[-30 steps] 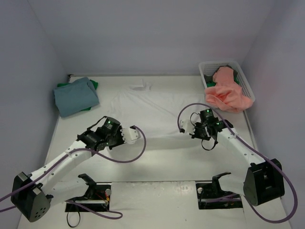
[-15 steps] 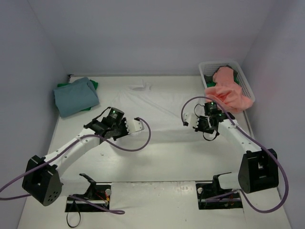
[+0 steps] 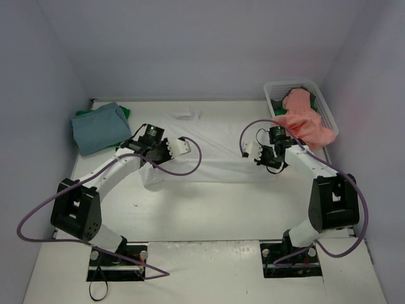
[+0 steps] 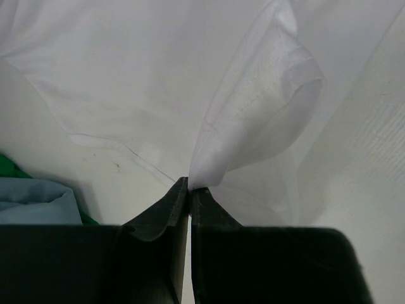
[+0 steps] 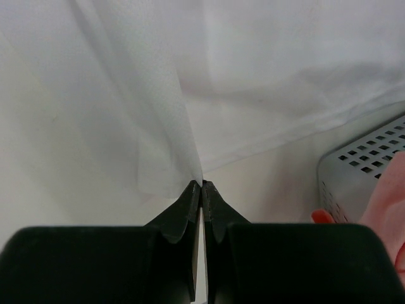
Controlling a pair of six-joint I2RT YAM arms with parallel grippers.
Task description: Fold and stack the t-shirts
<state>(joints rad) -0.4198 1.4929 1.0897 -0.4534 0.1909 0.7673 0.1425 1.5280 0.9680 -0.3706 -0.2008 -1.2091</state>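
A white t-shirt point(image 3: 212, 140) lies spread across the back middle of the table, its near part lifted and doubled over. My left gripper point(image 3: 166, 152) is shut on a pinch of the white t-shirt point(image 4: 253, 114) at its left side, the fingertips meeting at the left gripper point(image 4: 189, 183). My right gripper point(image 3: 266, 156) is shut on the white t-shirt point(image 5: 126, 95) at its right side, cloth rising from the right gripper point(image 5: 202, 183). A folded light blue t-shirt point(image 3: 100, 128) rests on a green t-shirt point(image 3: 124, 113) at back left. A salmon pink t-shirt point(image 3: 302, 125) hangs over the basket's front.
The white mesh basket point(image 3: 326, 109) stands at the back right corner, close to my right gripper; its wall point(image 5: 361, 171) and pink cloth point(image 5: 387, 212) show in the right wrist view. The blue t-shirt point(image 4: 31, 204) and green cloth point(image 4: 9, 166) lie left of my left gripper.
Both grippers have moved toward the back of the table, carrying the white t-shirt's near edge with them. The cloth's front fold line has moved back too.
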